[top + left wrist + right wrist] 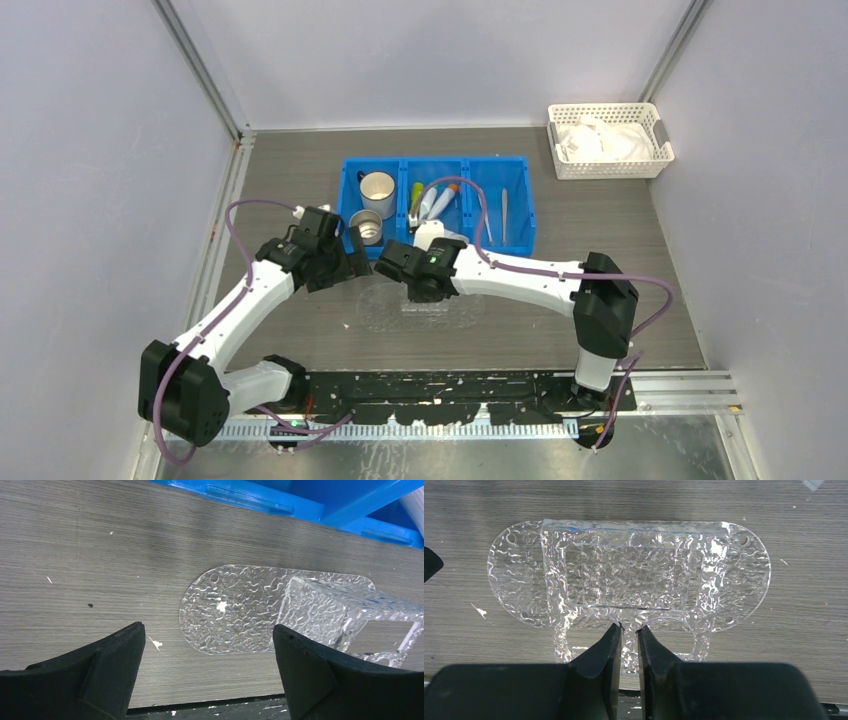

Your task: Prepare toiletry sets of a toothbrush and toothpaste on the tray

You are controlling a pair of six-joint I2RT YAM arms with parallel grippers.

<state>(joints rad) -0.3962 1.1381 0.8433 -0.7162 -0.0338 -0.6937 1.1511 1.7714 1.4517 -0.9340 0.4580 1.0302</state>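
Observation:
The clear textured tray point(385, 305) lies on the grey table in front of the blue bin. It fills the right wrist view point(634, 575), and its rounded left end shows in the left wrist view point(235, 610). My right gripper point(629, 628) is shut on the tray's near wall; in the top view it point(425, 292) sits over the tray's middle. My left gripper point(207, 627) is open and empty, hovering just above the tray's left end, also seen from above point(358, 262). The loose tubes point(430, 200), green and orange-and-white, lie in the bin's middle compartment.
The blue three-compartment bin point(437, 163) stands behind the tray, its front wall in the left wrist view point(260, 500). Two metal cups point(377, 187) are in its left compartment and slim sticks point(495, 215) in its right. A white lattice basket point(610, 140) stands back right.

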